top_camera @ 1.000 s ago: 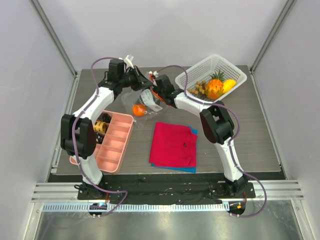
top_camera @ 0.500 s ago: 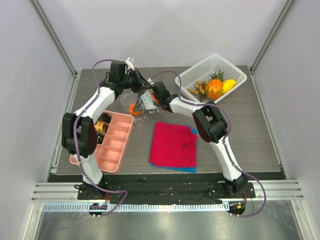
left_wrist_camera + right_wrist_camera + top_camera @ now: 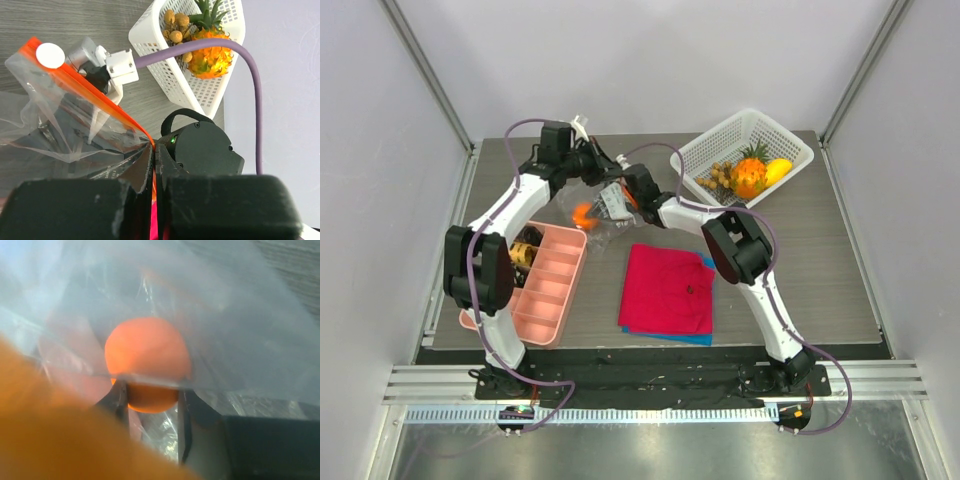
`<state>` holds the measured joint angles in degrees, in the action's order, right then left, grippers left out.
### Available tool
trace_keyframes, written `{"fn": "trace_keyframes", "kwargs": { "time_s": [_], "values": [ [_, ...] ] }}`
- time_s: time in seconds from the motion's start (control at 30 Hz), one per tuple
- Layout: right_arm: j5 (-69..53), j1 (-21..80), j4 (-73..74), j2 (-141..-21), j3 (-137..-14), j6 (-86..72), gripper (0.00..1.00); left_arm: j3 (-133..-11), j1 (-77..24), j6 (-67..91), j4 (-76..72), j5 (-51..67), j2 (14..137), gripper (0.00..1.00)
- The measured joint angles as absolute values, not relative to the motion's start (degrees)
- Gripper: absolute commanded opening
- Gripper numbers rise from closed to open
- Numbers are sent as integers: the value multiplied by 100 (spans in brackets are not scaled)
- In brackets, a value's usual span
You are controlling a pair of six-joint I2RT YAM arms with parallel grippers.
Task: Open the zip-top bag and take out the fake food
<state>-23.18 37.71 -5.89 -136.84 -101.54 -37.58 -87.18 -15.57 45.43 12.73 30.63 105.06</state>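
- Fingers (image 3: 120,399) of the right gripper (image 3: 151,402) now flank the orange fruit (image 3: 147,357). A second ago they were already inside the bag. Whether they are pinching it yet, I cannot tell.
- That fruit has shifted slightly left inside the zip-top bag (image 3: 240,315), which is held up over the far middle of the table.
- Left gripper (image 3: 152,155) stays clamped on the zip strip (image 3: 90,92).
- Judgement: the bag is open, and lifting the fruit out toward the white basket (image 3: 785,130) comes next.

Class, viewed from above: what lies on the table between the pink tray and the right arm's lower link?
A red cloth lying on a blue cloth; the top external view shows it.
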Motion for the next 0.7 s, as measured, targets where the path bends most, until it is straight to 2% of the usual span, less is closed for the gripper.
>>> {"fn": "trace_keyframes", "kwargs": {
  "time_s": [0.17,0.4,0.7],
  "values": [
    [-2276,3667,-510,-13356,-9760,-3701,1,-8718,-1474,4543,1282,3059,10506,0],
    [-1916,3520,-23,-12182,-9056,-3277,1,-8720,-1291,4547,1293,3037,10506,0],
    [-1494,3170,390,-11260,-9000,-2919,1,-8720,-1288,4556,1297,3035,10506,0]
  ]
}}
